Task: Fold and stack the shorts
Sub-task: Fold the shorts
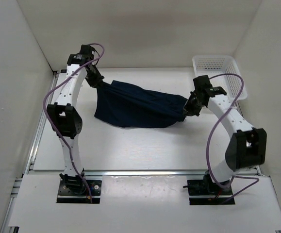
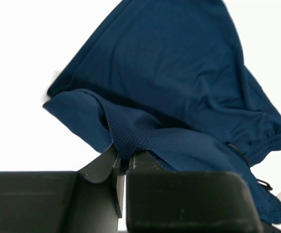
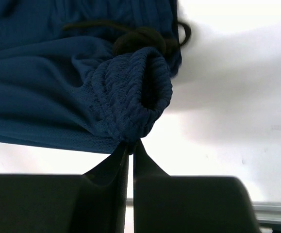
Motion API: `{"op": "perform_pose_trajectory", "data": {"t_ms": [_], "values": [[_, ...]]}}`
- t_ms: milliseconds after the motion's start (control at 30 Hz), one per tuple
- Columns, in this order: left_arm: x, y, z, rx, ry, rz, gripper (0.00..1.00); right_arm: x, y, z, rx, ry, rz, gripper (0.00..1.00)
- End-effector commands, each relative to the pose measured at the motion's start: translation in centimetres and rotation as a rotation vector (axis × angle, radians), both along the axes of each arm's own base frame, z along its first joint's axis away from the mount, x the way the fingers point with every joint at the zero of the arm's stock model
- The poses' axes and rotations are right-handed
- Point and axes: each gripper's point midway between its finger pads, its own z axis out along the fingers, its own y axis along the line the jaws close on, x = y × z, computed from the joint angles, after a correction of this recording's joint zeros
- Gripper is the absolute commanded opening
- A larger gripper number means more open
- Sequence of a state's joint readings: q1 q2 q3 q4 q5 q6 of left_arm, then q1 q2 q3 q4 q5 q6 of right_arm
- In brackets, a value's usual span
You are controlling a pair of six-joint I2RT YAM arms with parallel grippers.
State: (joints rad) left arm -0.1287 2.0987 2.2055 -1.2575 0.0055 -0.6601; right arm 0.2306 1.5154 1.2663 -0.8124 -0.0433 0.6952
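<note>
The dark navy shorts (image 1: 139,106) hang stretched between my two arms above the middle of the white table, sagging in between. My left gripper (image 1: 103,83) is shut on the cloth's left end; in the left wrist view its jaws (image 2: 123,154) pinch a mesh fold of the shorts (image 2: 179,82). At the right end my right gripper (image 1: 185,111) is shut on the gathered elastic waistband (image 3: 130,97). In the right wrist view that gripper (image 3: 131,144) clamps the band's ribbed loop, with a dark drawstring (image 3: 140,36) knotted just above.
A white plastic mesh basket (image 1: 219,73) stands at the back right corner, behind the right arm. White walls (image 1: 14,97) close in the table (image 1: 145,150) on the left, right and back. Metal rails run along the table's left and near edges.
</note>
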Motion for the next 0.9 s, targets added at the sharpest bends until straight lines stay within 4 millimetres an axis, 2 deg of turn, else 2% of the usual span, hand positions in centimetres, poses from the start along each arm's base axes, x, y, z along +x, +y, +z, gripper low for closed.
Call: {"op": "perform_pose_trajectory", "data": {"t_ms": [0,33,67,133,167,200,267,300,333,367,400,433,467,500,567,600,633,667,700,733,767,800,833,867], "values": [[2.7,2.5,3.3,0.010,-0.121,0.025,0.10,1.9,-1.9,0.1,-0.085,0.012,-0.029,0.00],[3.5,2.1,3.3,-0.008,-0.135,0.015,0.10,3.2,-2.0,0.0,-0.085,0.012,-0.039,0.00],[4.3,2.4,1.9,-0.011,-0.116,0.006,0.10,3.8,-1.9,-0.1,-0.085,0.012,-0.039,0.00],[6.2,1.7,2.6,-0.038,-0.174,-0.021,0.10,5.8,-1.7,-0.2,-0.094,0.008,-0.043,0.00],[7.1,1.6,1.3,-0.038,-0.165,-0.021,0.10,6.4,-2.0,-0.4,-0.095,0.017,-0.053,0.00],[7.9,1.4,1.3,-0.046,-0.188,-0.037,0.10,7.2,-1.8,-1.5,-0.100,0.039,-0.053,0.00],[9.5,0.5,0.8,-0.085,-0.224,-0.062,0.10,9.4,-2.2,-0.9,-0.102,0.009,-0.072,0.00],[10.3,0.2,-0.7,-0.097,-0.216,-0.070,0.10,10.3,-2.6,-1.0,-0.101,0.006,-0.084,0.02],[11.2,-0.3,-0.5,-0.116,-0.243,-0.083,0.14,11.2,-2.5,-2.2,-0.081,0.034,-0.084,0.11],[11.7,-1.0,-0.8,-0.153,-0.255,-0.108,0.30,12.9,-2.2,-1.0,-0.072,-0.011,-0.086,0.24],[12.5,-1.5,-2.3,-0.175,-0.243,-0.112,0.48,14.0,-2.1,-1.7,-0.072,-0.013,-0.086,0.46],[13.2,-1.3,-1.5,-0.194,-0.276,-0.108,0.60,14.7,-2.0,-1.2,-0.069,-0.031,-0.086,0.60],[13.1,-1.5,-1.4,-0.207,-0.276,-0.117,0.85,15.8,-1.8,0.1,-0.060,-0.077,-0.088,0.68],[13.1,-1.5,-1.4,-0.207,-0.276,-0.117,0.92,16.1,-1.8,0.3,-0.057,-0.090,-0.088,0.79],[13.0,0.6,-0.2,-0.146,-0.304,-0.086,0.96,16.0,-2.1,0.6,-0.076,-0.113,-0.073,0.84],[12.3,0.9,2.2,-0.134,-0.336,-0.079,1.00,15.5,-1.9,1.2,-0.099,-0.130,-0.048,0.86],[12.2,2.1,3.0,-0.115,-0.355,-0.068,1.00,15.2,-2.1,1.2,-0.129,-0.141,-0.040,0.86],[11.6,3.3,2.6,-0.090,-0.337,-0.054,1.00,14.2,-2.5,0.1,-0.153,-0.110,-0.034,0.86],[11.1,3.3,3.1,-0.090,-0.338,-0.054,1.00,13.5,-2.4,0.4,-0.162,-0.114,-0.028,0.84],[10.5,4.2,4.6,-0.078,-0.362,-0.054,1.00,13.0,-2.5,0.2,-0.169,-0.111,-0.016,0.82],[9.7,4.8,3.9,-0.066,-0.332,-0.057,1.00,12.2,-2.3,0.6,-0.180,-0.117,-0.010,0.81],[9.0,4.9,3.8,-0.062,-0.313,-0.063,1.00,11.1,-2.3,-0.6,-0.201,-0.093,0.008,0.77],[8.2,5.0,4.6,-0.047,-0.316,-0.068,0.99,10.8,-2.5,-0.7,-0.210,-0.097,0.003,0.70],[7.5,5.1,3.5,-0.035,-0.283,-0.087,0.99,10.2,-2.3,-0.4,-0.221,-0.105,0.021,0.63]]}}
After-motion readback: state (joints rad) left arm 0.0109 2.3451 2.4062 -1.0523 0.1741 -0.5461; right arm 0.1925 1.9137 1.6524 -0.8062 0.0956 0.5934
